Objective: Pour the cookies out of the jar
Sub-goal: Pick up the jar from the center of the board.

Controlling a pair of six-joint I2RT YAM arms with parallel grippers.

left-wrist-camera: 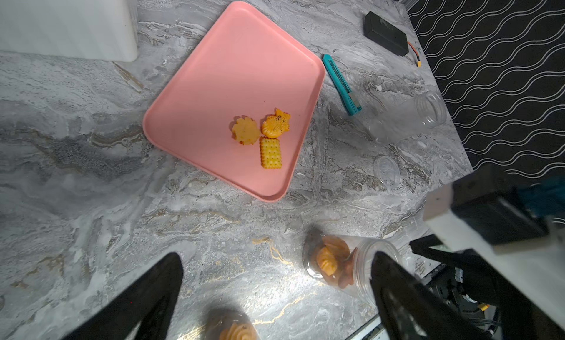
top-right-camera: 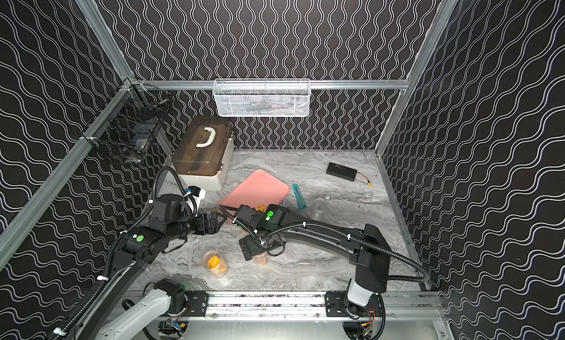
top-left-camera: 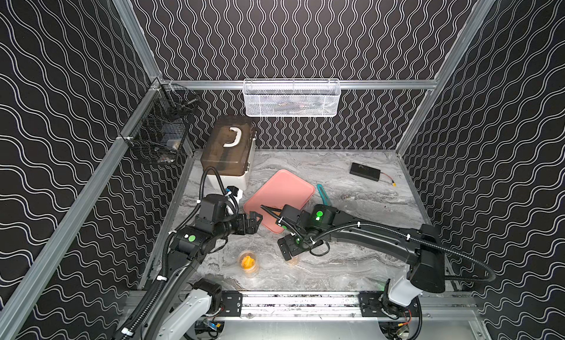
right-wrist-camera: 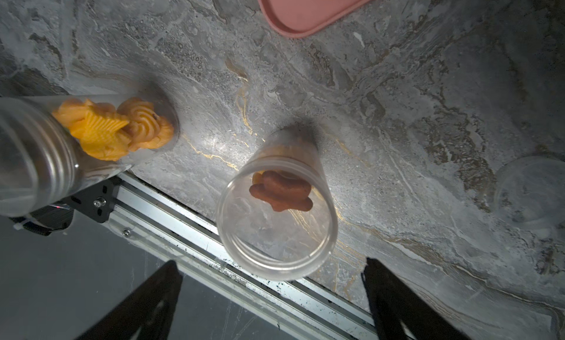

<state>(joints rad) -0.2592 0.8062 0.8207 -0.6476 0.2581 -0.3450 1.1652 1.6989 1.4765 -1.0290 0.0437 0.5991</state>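
**A:** Cookies (left-wrist-camera: 263, 136) — three lie on the pink tray (left-wrist-camera: 220, 78), and the rest sit in two upright, open jars. Dial centred on the tray, 12 at the back wall: the orange-cookie jar (top-left-camera: 248, 263) is at 7 o'clock and the brown-cookie jar (right-wrist-camera: 276, 219) at 6. Both are near the front rail (top-left-camera: 305, 301).

**B:** Claws?

**A:** Right gripper (right-wrist-camera: 272, 260) is spread wide over the brown-cookie jar, fingers clear of it, holding nothing. Left gripper (left-wrist-camera: 276, 254) is also wide and empty, by the tray's 8 o'clock edge.

**B:** Risks?

**A:** A finger landing on the rim instead of beside the wall could tip the jar toward the rail — cookies off the table (top-left-camera: 351, 262). Smooth clear plastic may slip during the tilt. The neighbouring jar is near, so a swing could knock it. A pour that falls short of the tray scatters them.

**B:** Unseen?

**A:** In both top views the right arm (top-left-camera: 367, 234) covers most of the brown-cookie jar and the tray's cookies. Counts inside either jar are unreadable. The empty jar (left-wrist-camera: 406, 115) lying at 3 o'clock and a lid (left-wrist-camera: 386, 170) barely register.
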